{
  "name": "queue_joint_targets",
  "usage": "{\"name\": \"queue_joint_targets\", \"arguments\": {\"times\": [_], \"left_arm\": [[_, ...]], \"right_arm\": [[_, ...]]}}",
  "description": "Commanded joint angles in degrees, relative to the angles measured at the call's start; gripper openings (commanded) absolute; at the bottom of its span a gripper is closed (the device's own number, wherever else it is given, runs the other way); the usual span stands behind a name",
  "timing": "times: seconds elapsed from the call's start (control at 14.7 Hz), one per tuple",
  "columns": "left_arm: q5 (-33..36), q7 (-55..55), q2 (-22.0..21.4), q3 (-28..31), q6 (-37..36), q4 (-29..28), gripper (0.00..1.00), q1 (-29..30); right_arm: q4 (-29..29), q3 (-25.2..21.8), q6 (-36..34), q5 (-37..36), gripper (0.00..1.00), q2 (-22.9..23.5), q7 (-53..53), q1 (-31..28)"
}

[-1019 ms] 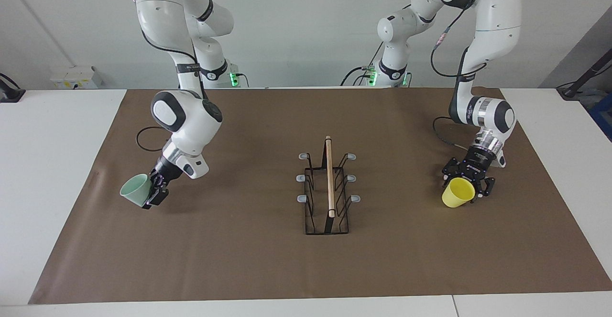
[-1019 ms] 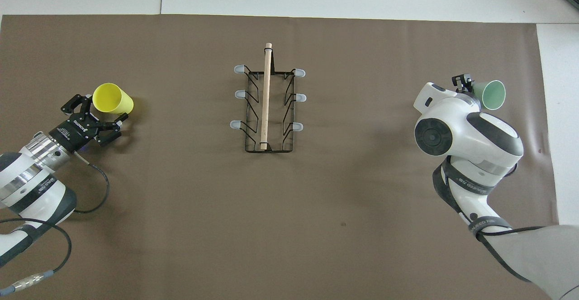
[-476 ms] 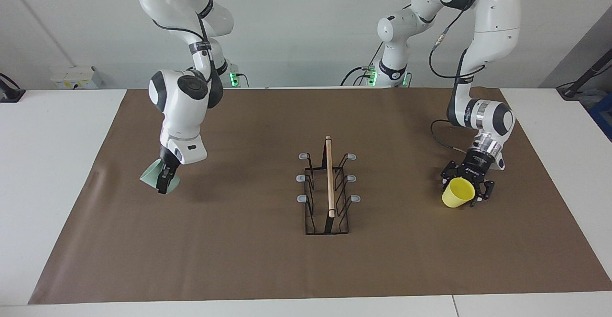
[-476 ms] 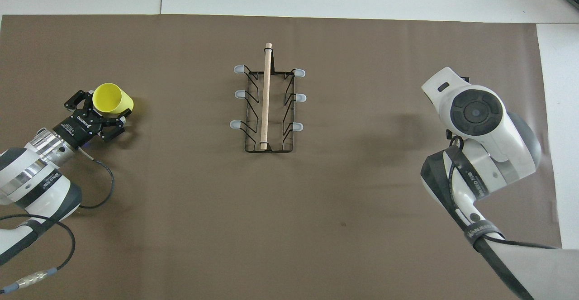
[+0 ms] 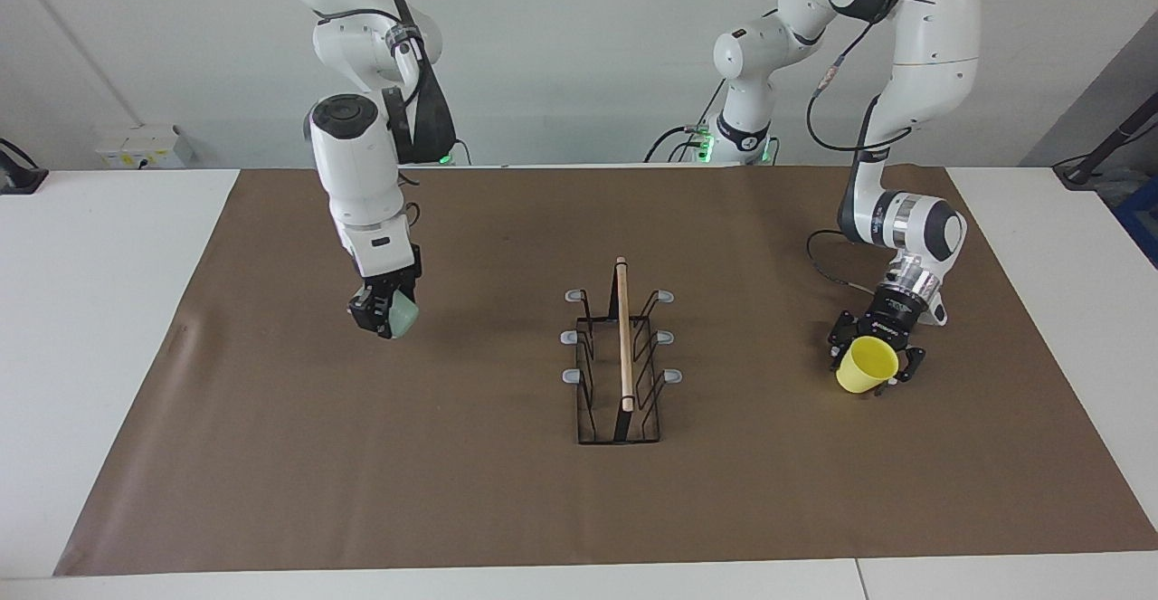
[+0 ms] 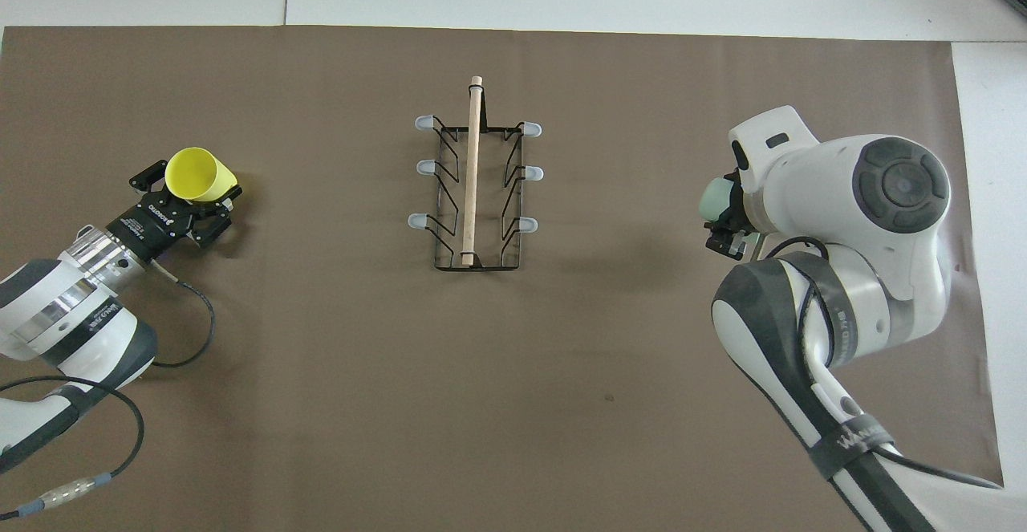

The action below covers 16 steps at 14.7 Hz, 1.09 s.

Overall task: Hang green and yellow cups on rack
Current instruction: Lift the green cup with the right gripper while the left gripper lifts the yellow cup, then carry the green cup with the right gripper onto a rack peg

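The rack (image 5: 622, 347) stands in the middle of the brown mat, with a wooden rod on top and grey-tipped prongs on both sides; it also shows in the overhead view (image 6: 472, 171). My right gripper (image 5: 381, 318) is shut on the mint green cup (image 5: 403, 315) and holds it in the air over the mat, between the rack and the right arm's end; in the overhead view the gripper (image 6: 724, 225) and the cup (image 6: 712, 198) peek out from under the arm. My left gripper (image 5: 872, 366) is closing on the yellow cup (image 5: 866, 365) low at the mat, toward the left arm's end; both show in the overhead view, gripper (image 6: 191, 196) and cup (image 6: 196, 175).
A brown paper mat (image 5: 452, 491) covers most of the white table. A cable loops from the left wrist onto the mat (image 6: 192, 331). The prongs of the rack (image 6: 424, 171) carry nothing.
My right arm lifted and swung the green cup toward the rack, turning the wrist. My left gripper's fingers closed in on the yellow cup.
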Motion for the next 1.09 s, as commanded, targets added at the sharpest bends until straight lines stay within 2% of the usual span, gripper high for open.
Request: {"name": "queue_joint_targets", "arguments": {"times": [0.0,0.27,0.41,0.61,0.82,1.02], "left_arm": [[-2.4,2.4,0.8,-0.4,1.3,0.6,0.01,-0.7],[-2.0,7.7,-0.1,-0.3,1.6,1.0,0.00,-0.3],[1.8,7.6,-0.8,-0.2,2.4,1.7,0.00,-0.3],[12.2,6.7,-1.9,0.4,3.1,3.1,0.00,-0.3],[25.9,3.6,-2.0,0.8,2.3,6.4,0.00,0.0],[40.7,-1.4,-2.2,0.8,-0.9,11.3,0.00,0.1]], "right_arm": [[0.2,2.0,-1.1,9.4,0.00,-2.1,-0.9,-0.6],[0.3,2.4,-1.2,21.7,0.00,-3.4,-1.6,-0.7],[0.3,2.4,-1.2,31.4,0.00,-3.5,-3.3,-0.6],[0.1,2.4,-1.4,43.5,0.00,-4.2,-8.3,-0.7],[0.0,2.3,-1.3,55.5,0.00,-4.7,-14.8,-0.7],[-0.5,2.3,-1.3,62.8,0.00,-5.1,-21.1,-1.4]]}}
